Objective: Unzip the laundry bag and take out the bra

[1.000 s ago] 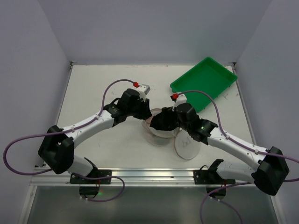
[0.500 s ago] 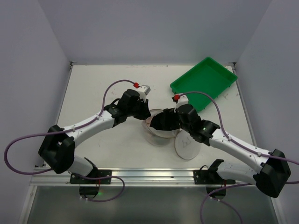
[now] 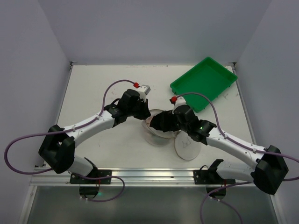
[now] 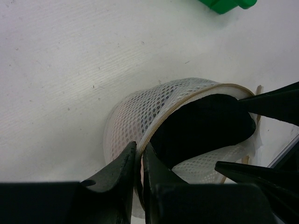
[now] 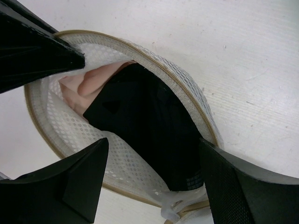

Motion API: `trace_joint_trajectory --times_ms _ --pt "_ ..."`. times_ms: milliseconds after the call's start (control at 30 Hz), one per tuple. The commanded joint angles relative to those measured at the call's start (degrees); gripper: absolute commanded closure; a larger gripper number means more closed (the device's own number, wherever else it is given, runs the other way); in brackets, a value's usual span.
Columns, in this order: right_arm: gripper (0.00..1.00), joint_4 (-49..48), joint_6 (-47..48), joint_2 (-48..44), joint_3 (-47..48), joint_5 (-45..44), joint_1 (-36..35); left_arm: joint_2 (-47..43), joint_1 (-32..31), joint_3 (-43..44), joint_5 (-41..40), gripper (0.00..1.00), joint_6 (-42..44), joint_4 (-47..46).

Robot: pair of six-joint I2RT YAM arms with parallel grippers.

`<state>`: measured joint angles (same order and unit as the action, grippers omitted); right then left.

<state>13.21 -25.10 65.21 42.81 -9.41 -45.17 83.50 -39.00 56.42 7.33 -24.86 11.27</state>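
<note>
The laundry bag [image 3: 156, 134] is a white mesh cylinder lying open at the table's middle; its round white lid [image 3: 187, 145] lies flat to its right. In the left wrist view the bag [image 4: 140, 109] gapes, with the black bra [image 4: 201, 128] inside. My left gripper [image 3: 145, 116] [image 4: 138, 161] is shut on the bag's tan zipper rim. In the right wrist view the bra [image 5: 145, 126] is black with a pink part [image 5: 81, 86], inside the bag [image 5: 74, 135]. My right gripper [image 3: 161, 123] [image 5: 154, 175] is open, its jaws straddling the bag's mouth and the bra.
A green rectangular tray [image 3: 204, 83] stands at the back right; its corner shows in the left wrist view [image 4: 224, 4]. White walls close in the table on three sides. Both arms meet over the bag.
My right arm has come down slightly over the bag's mouth. My left gripper has closed on the rim.
</note>
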Motion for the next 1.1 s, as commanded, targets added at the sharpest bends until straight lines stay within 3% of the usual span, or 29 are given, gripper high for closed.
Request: trace_joint_trajectory --times_ms 0,467,567,667,700,767,900,1067 --pt "0.21 0.4 0.8 2.5 0.6 1.9 -0.1 0.0 0.3 -0.3 1.0 0.86 -0.3 -2.4" --pt "0.23 -0.9 2.2 10.1 4.0 3.6 -0.2 0.2 0.3 -1.0 2.0 0.89 -0.5 -3.2" --pt "0.35 -2.5 2.3 10.8 4.6 5.8 -0.1 0.2 0.3 -1.2 2.0 0.9 -0.6 -3.2" --pt "0.53 -3.2 2.3 11.2 5.3 7.6 -0.1 0.0 0.3 -1.6 2.0 0.9 -0.8 -3.4" --pt "0.64 -3.4 2.3 11.2 5.5 7.9 -0.1 0.0 0.3 -1.6 2.0 0.91 -0.8 -3.3" --pt "0.72 -3.5 2.6 11.2 5.8 8.8 -0.2 -0.3 0.3 -1.8 1.8 0.91 -0.8 -3.4" --pt "0.97 -3.5 2.8 11.1 6.8 9.1 -0.2 -0.4 0.3 -2.0 1.5 0.92 -1.0 -3.7" --pt "1.0 -5.1 2.9 8.6 6.8 11.3 -0.1 -1.1 0.3 -2.3 0.8 0.92 -1.0 -3.6"
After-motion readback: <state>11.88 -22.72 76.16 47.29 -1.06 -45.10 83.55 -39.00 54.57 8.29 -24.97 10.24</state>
